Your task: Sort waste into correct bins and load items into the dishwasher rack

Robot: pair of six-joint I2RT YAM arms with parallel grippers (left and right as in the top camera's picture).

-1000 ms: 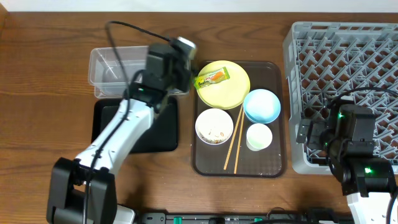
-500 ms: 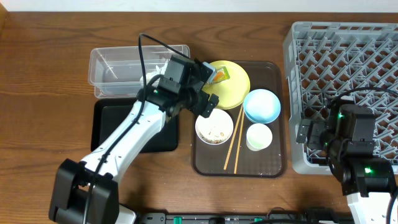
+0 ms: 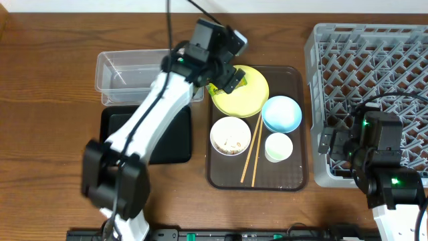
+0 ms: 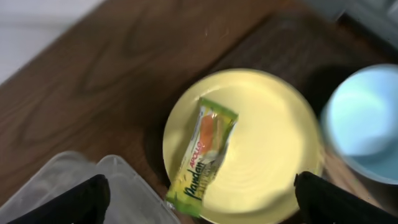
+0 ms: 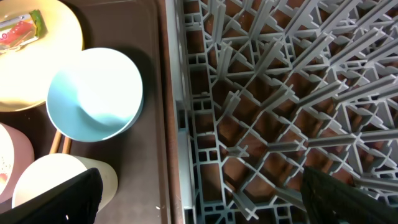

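The green-and-orange snack wrapper (image 4: 204,155) lies on the yellow plate (image 3: 253,95), near its left rim. My left gripper (image 3: 225,77) hovers over it, open and empty. In the left wrist view my left gripper (image 4: 202,205) has a finger on each side of the wrapper. My right gripper (image 5: 205,199) is open and empty over the left edge of the grey dishwasher rack (image 3: 374,60). The white bowl (image 3: 231,136) holds rice leftovers. The light blue bowl (image 3: 281,114), white cup (image 3: 278,147) and chopsticks (image 3: 252,150) lie nearby. No white scrap is in view.
The dishes sit on a dark brown serving tray (image 3: 294,175). The clear tub (image 3: 124,77) stands at the back left, with the black tray (image 3: 175,140) in front of it. My left arm crosses over both. The rack fills the right side.
My left arm has swung right from above the clear tub to above the yellow plate and the wrapper. The right arm has not moved.
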